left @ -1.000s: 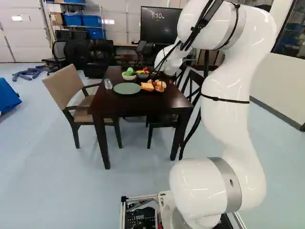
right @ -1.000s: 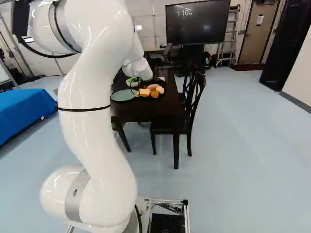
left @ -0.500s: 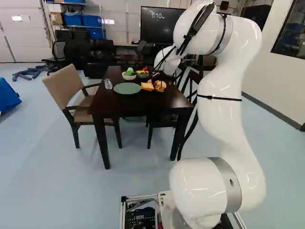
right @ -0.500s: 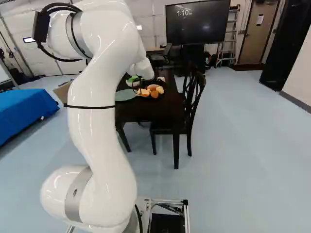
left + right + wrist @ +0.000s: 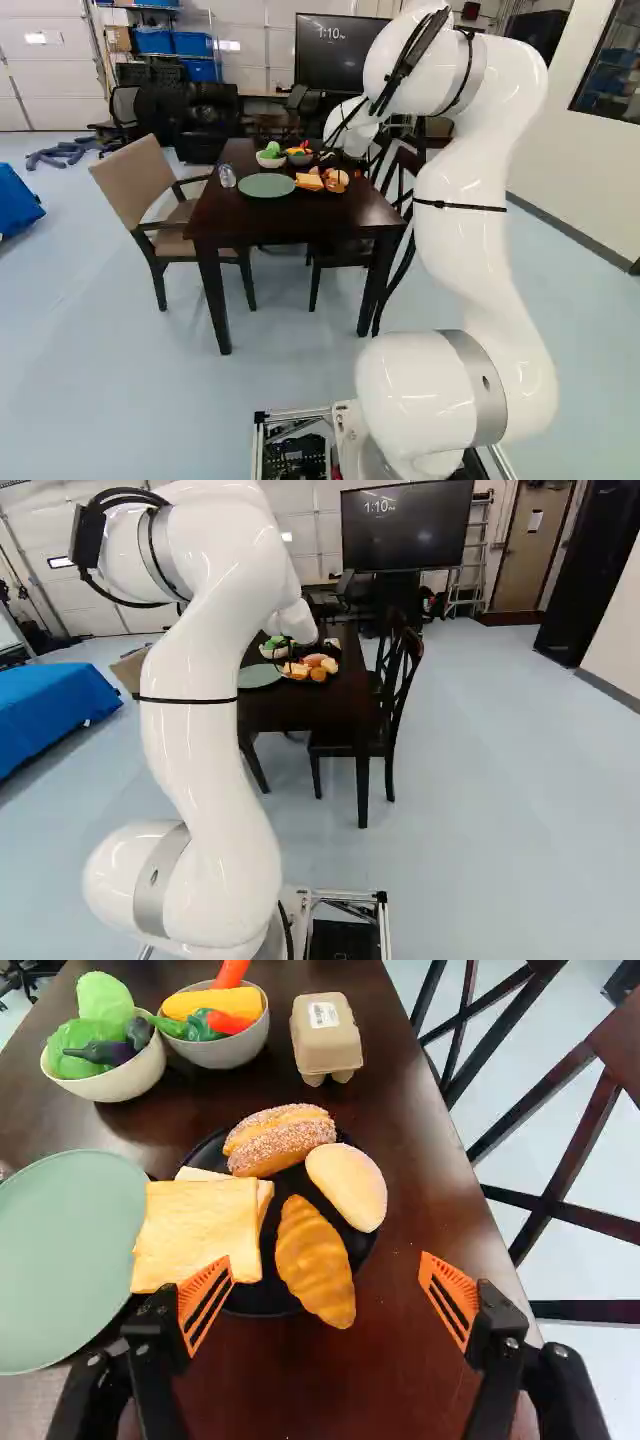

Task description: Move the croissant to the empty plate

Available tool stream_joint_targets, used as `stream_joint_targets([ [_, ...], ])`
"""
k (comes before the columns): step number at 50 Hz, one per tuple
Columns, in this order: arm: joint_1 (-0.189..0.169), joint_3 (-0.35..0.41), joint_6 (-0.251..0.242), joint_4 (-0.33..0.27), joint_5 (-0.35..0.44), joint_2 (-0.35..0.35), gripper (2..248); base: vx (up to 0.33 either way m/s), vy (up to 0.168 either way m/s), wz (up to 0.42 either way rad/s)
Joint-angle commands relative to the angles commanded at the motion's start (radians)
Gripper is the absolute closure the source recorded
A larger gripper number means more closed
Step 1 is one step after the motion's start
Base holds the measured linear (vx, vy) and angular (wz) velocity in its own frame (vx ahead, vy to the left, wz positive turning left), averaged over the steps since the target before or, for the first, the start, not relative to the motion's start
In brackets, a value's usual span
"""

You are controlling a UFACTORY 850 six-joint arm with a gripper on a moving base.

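In the left base view the gripper (image 5: pixel 329 161) hangs over the table (image 5: pixel 300 218); lit digits show on a screen (image 5: pixel 335 52) beyond. The right base view has a chair (image 5: pixel 345 744) alongside. In the wrist view, the released gripper's fingers stand wide; ahead, the croissant (image 5: pixel 315 1260) shares a black plate (image 5: pixel 262 1301) with bread (image 5: pixel 195 1230), near a labelled carton (image 5: pixel 325 1045).

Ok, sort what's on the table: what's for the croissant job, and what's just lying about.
For the job:
- croissant
- green plate, empty
- black plate, under the croissant
- gripper

Just lying about:
- bread slices
- sugared bun
- plain bun
- cream bowl
- grey bowl
- egg carton
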Motion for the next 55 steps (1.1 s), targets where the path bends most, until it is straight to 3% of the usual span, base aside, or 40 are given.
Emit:
stream_joint_targets([
  [19, 0.0, 0.0, 0.0, 0.0, 0.0, 0.0, 35, 0.0, 0.0, 0.0],
  [20, 0.0, 0.0, 0.0, 0.0, 0.0, 0.0, 48, 0.0, 0.0, 0.0],
  [24, 0.0, 0.0, 0.0, 0.0, 0.0, 0.0, 48, 0.0, 0.0, 0.0],
  [25, 0.0, 0.0, 0.0, 0.0, 0.0, 0.0, 60, 0.0, 0.0, 0.0],
  [55, 0.0, 0.0, 0.0, 0.0, 0.0, 0.0, 61, 0.0, 0.0, 0.0],
])
